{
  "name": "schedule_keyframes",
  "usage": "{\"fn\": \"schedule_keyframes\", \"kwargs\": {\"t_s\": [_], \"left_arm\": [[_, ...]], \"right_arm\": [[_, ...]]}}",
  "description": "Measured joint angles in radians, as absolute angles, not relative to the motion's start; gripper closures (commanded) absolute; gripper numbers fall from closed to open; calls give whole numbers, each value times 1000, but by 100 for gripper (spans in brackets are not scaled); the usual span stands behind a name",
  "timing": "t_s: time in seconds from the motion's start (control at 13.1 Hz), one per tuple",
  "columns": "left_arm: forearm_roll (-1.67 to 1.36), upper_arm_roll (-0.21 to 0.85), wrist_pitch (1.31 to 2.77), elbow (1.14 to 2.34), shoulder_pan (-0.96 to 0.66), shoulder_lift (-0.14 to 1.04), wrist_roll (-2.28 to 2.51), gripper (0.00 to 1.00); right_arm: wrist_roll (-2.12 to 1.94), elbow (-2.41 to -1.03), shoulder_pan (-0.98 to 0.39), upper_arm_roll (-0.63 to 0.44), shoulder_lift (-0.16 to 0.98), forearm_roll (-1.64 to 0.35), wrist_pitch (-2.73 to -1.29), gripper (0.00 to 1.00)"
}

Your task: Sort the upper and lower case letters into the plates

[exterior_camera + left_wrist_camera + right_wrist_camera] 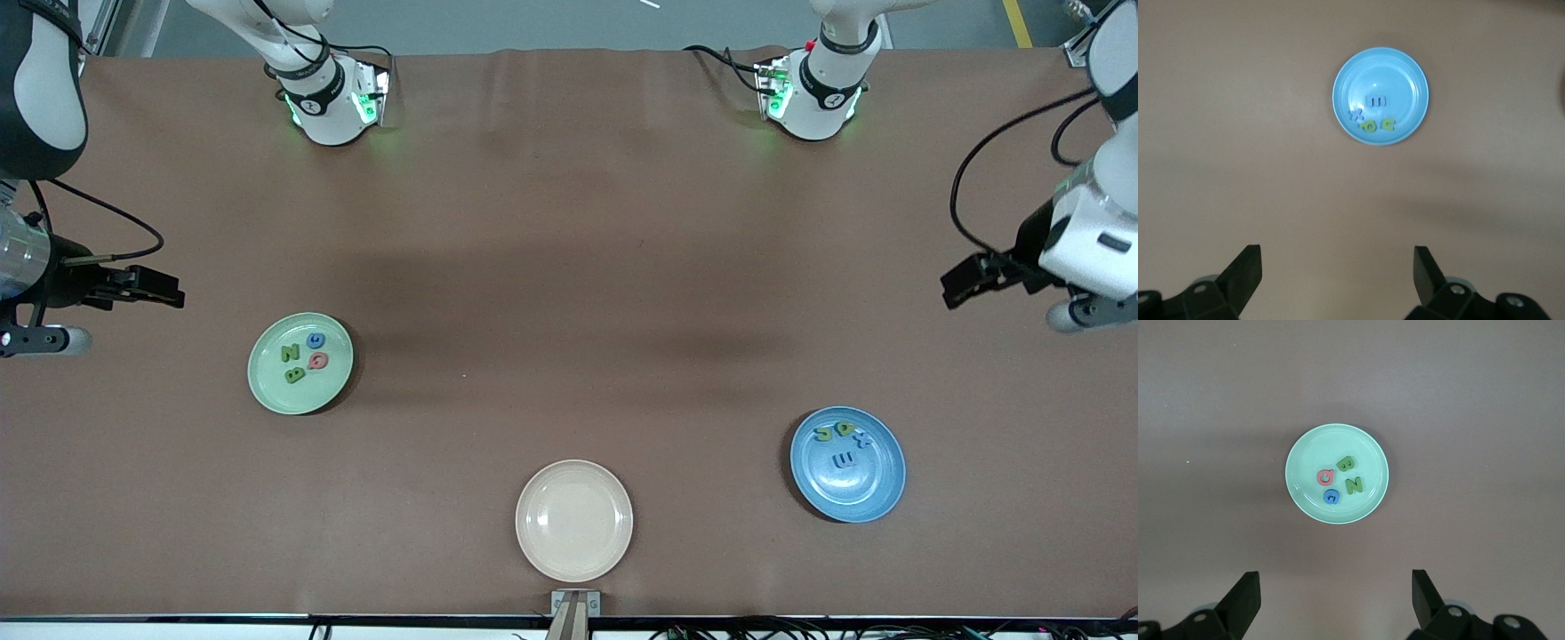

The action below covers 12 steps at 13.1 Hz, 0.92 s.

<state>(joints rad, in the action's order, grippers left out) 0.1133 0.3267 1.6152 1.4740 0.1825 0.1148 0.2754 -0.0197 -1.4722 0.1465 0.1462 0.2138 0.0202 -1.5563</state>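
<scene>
Letters sorted: N (290, 354), B (295, 374), pink Q (318, 360), blue G (315, 340) in green plate (267, 391), toward right arm's end. m (843, 460), x (861, 437), u (824, 434), p (843, 429) in blue plate (867, 498), toward left arm's end, nearer cam. Beige plate (574, 520) between, nearest cam. Left gripper (958, 289) & right gripper (169, 295) up over table ends, fingers apart, holding nothing, drawing back.

N, B, G, Q (304, 357) in plate (267, 387) (right arm's end) | m, x, u, p (841, 443) in plate (876, 498) (left arm's end)
</scene>
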Motion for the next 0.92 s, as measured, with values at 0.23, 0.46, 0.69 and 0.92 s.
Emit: {"fn": "schedule_keyframes", "kwargs": {"t_s": [0.23,0.46,0.69,0.92], "left_arm": [[87,321,1589,1483,182,62,226,0],[51,253,1573,1526,124,16,195,0],[16,196,1566,1579,77,-27,186,0],[13,194,1560,1621,56,-63,185,0]], "right_arm": [[-20,-1479,117,124,209,20,-1557,0],[-24,-1558,58,56,139,20,-1577,0],[-24,-1697,32,30,11,20,-1626,0],[-25,-1780,28,21,-81,20,-1638,0]]}}
